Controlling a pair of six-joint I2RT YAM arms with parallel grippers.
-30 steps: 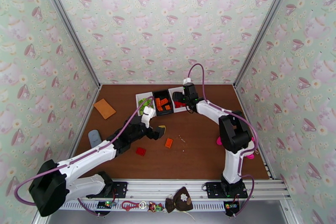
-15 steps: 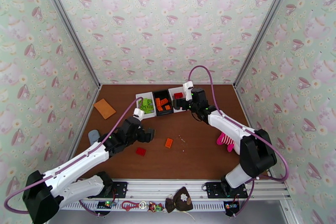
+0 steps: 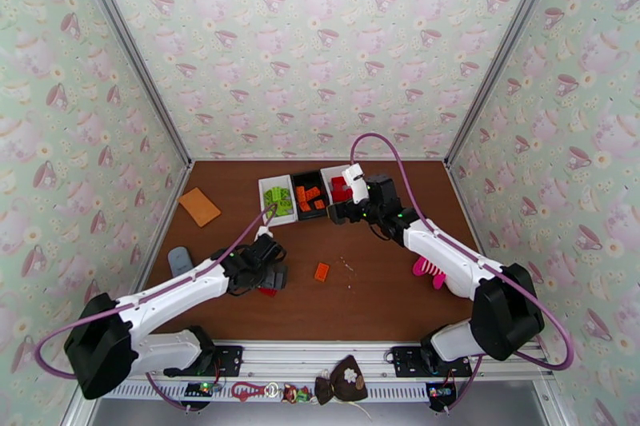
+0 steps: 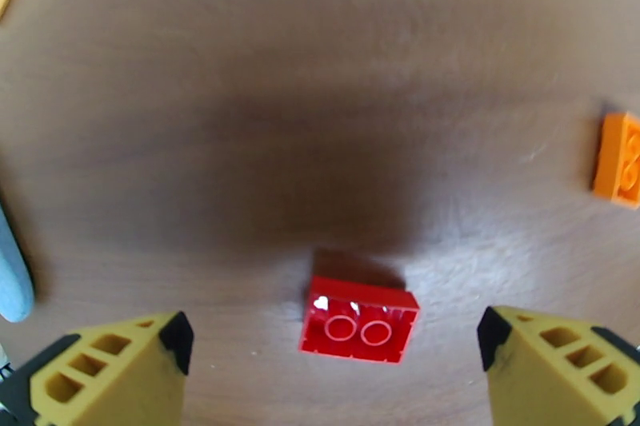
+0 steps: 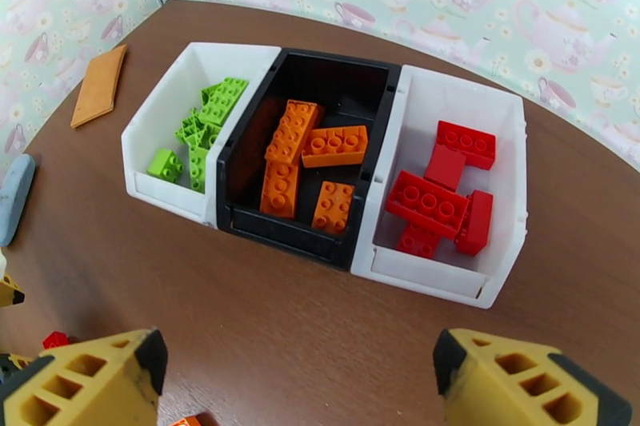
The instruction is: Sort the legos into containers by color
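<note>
A red lego (image 4: 358, 329) lies studs-down on the brown table (image 4: 320, 60), between the spread fingertips of my left gripper (image 4: 332, 333), which is open and apart from it. From above, the left gripper (image 3: 269, 276) hangs over that red lego (image 3: 266, 290). An orange lego (image 3: 322, 272) lies loose to its right. The three containers stand side by side: a white one (image 5: 164, 196) with green legos (image 5: 200, 132), a black one (image 5: 288, 236) with orange legos (image 5: 308, 152), and a white one (image 5: 424, 272) with red legos (image 5: 440, 188). My right gripper (image 5: 296, 364) is open in front of them, holding nothing.
A flat orange card (image 3: 199, 206) and a grey-blue oblong object (image 3: 181, 262) lie at the left of the table. A pink comb-like thing (image 3: 428, 269) lies at the right beside the right arm. Small crumbs (image 3: 346, 264) lie near the orange lego.
My left gripper has come back from near the containers and lowered over the loose red lego. My right gripper has drawn back from above the red container toward the near side.
</note>
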